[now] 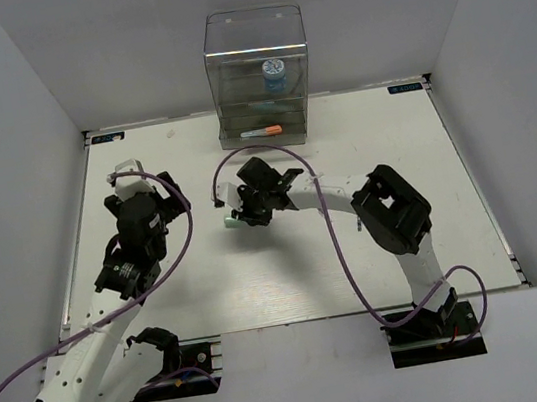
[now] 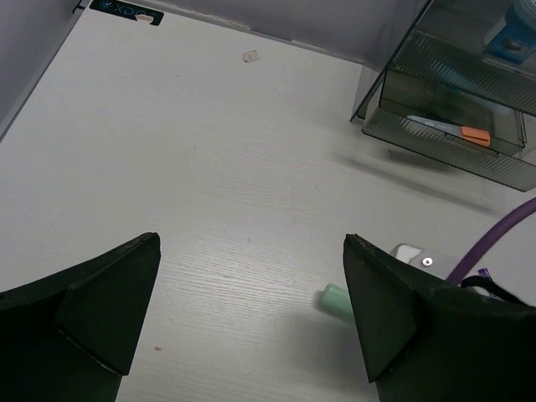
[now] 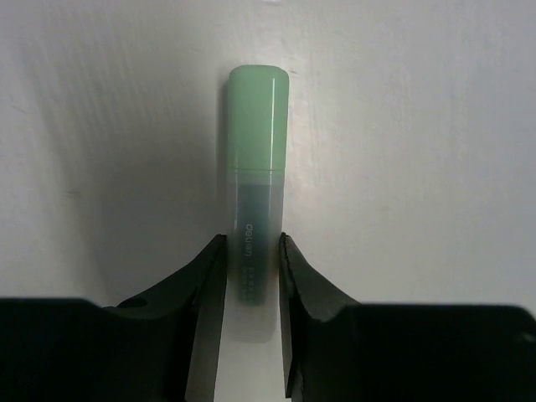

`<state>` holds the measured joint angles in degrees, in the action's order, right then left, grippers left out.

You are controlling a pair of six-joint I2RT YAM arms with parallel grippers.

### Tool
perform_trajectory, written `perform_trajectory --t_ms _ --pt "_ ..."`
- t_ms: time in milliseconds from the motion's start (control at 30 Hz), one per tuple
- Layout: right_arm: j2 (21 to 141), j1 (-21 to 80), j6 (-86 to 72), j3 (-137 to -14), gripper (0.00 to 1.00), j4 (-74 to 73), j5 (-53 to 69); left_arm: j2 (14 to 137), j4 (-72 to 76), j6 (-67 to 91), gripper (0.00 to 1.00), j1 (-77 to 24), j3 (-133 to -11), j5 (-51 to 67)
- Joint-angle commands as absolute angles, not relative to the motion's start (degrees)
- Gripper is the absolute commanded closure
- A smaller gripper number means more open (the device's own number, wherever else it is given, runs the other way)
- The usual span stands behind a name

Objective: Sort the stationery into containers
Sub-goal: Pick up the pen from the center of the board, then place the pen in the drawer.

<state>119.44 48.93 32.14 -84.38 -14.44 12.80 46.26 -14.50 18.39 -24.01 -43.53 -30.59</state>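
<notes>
My right gripper (image 1: 242,215) is shut on a short chunky teal marker (image 3: 255,201) with a light green cap; its cap end (image 1: 232,222) sticks out left of the fingers, just above the table. The marker also shows in the left wrist view (image 2: 335,301). My left gripper (image 1: 130,177) is open and empty (image 2: 251,310), left of the marker. The clear acrylic organiser (image 1: 258,76) stands at the back centre. A blue-and-white roll (image 1: 274,75) sits in its top compartment. An orange-capped marker (image 1: 266,131) lies in a pulled-out lower drawer (image 2: 452,142).
White walls close in the table (image 1: 290,279) on the left, right and back. A small pale scrap (image 2: 249,57) lies near the back edge. The right arm's purple cable (image 1: 335,242) loops over the table's middle.
</notes>
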Motion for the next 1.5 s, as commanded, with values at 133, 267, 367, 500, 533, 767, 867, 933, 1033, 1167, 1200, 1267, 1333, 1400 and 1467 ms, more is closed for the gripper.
perform_trajectory --t_ms 133,267,367,500,533,767,867,933,1033,1167,1200,1267,1333,1400,1467 --pt "109.1 45.0 42.1 -86.7 1.0 -8.4 -6.1 47.3 -13.7 17.4 0.0 -23.9 -43.1 -28.0" --pt "108.0 42.5 49.5 -85.1 1.0 1.8 -14.8 47.9 -13.7 17.4 0.0 -23.9 -43.1 -27.0" --pt "108.5 41.5 53.9 -84.4 1.0 9.0 -18.7 48.5 -13.7 17.4 0.0 -23.9 -43.1 -26.4" --pt "111.4 39.1 57.2 -87.0 1.0 14.8 -21.2 50.1 -13.7 17.4 0.0 -23.9 -43.1 -25.8" --pt "112.1 38.9 58.3 -87.4 1.0 16.2 -21.3 50.1 -13.7 17.4 0.0 -23.9 -43.1 -25.2" --pt "117.9 35.7 65.5 -88.6 1.0 20.8 -17.4 52.4 -13.7 17.4 0.0 -23.9 -43.6 -25.2" --pt "120.0 34.6 65.6 -90.1 1.0 20.5 -14.7 53.5 -13.7 17.4 0.0 -23.9 -43.6 -25.2" --pt "121.3 33.8 65.4 -91.3 0.99 20.4 -13.5 54.0 -13.7 17.4 0.0 -23.9 -43.6 -24.7" --pt "122.3 33.0 64.6 -92.5 0.87 19.0 -11.5 54.7 -13.7 17.4 0.0 -23.9 -43.6 -24.7" --pt "122.8 32.2 63.9 -93.3 0.62 16.8 -9.5 55.7 -13.7 17.4 0.0 -23.9 -43.6 -24.2" --pt "122.8 32.1 63.6 -93.1 0.59 16.4 -9.1 56.2 -13.7 17.4 0.0 -23.9 -43.6 -24.2" --pt "122.4 31.8 63.1 -92.3 0.51 15.7 -8.2 56.2 -13.7 17.4 0.0 -23.9 -43.6 -23.6" --pt "121.6 31.5 62.8 -91.2 0.45 15.5 -7.5 56.8 -13.7 17.4 0.0 -23.9 -43.6 -23.0" --pt "120.4 31.6 62.6 -90.7 0.44 15.3 -6.9 56.8 -13.1 17.4 0.0 -23.9 -43.6 -22.5" --pt "120.1 31.4 61.7 -90.3 0.42 14.9 -6.4 56.8 -12.4 17.4 0.0 -23.9 -43.6 -20.8"
